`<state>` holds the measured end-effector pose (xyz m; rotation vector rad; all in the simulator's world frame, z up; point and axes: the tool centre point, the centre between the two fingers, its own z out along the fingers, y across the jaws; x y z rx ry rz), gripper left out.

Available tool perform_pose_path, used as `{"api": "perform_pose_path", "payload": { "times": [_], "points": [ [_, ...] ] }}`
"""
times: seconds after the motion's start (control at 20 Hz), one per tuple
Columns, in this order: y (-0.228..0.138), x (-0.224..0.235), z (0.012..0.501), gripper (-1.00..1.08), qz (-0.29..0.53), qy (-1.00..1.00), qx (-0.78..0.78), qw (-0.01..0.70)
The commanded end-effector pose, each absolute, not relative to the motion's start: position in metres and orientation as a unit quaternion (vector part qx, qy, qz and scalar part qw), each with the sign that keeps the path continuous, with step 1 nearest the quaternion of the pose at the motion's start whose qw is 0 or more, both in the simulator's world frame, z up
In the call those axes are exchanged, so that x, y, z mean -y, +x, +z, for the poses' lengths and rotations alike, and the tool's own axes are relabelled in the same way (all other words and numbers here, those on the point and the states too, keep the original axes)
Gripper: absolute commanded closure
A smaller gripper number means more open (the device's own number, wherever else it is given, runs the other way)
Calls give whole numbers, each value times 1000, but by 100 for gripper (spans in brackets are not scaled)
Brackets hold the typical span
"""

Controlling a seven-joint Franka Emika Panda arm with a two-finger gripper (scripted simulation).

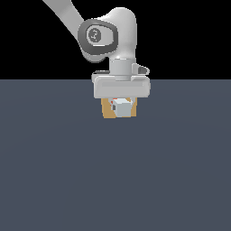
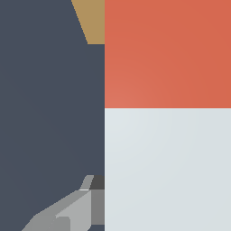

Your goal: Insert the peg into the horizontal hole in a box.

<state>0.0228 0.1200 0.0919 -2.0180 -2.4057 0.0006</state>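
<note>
My gripper (image 1: 121,106) is shut on the peg (image 1: 121,108). In the exterior view the peg shows end-on, its white square end facing the camera with a sliver of red-orange above it. The tan box (image 1: 107,111) stands directly behind the peg and the hand, mostly covered by them. The hole is hidden behind the peg. In the wrist view the peg (image 2: 167,108) fills the right half of the frame, red-orange half towards the box (image 2: 90,20) and white half towards one grey finger (image 2: 76,212). Whether the peg's tip touches the box I cannot tell.
The dark grey floor (image 1: 115,180) spreads flat around the box. The white arm (image 1: 108,36) rises above the hand into the black background.
</note>
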Motion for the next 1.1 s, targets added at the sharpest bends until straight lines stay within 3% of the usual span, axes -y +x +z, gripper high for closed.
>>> {"api": "perform_pose_path", "payload": {
  "times": [0.0, 0.3, 0.75, 1.05],
  "points": [
    [24, -121, 95, 108, -2, -643, 766, -1],
    [21, -131, 93, 108, 0, -643, 766, 0],
    [9, -194, 94, 108, -2, -643, 766, 0],
    [7, -210, 95, 108, -2, -643, 766, -1]
  ]
}}
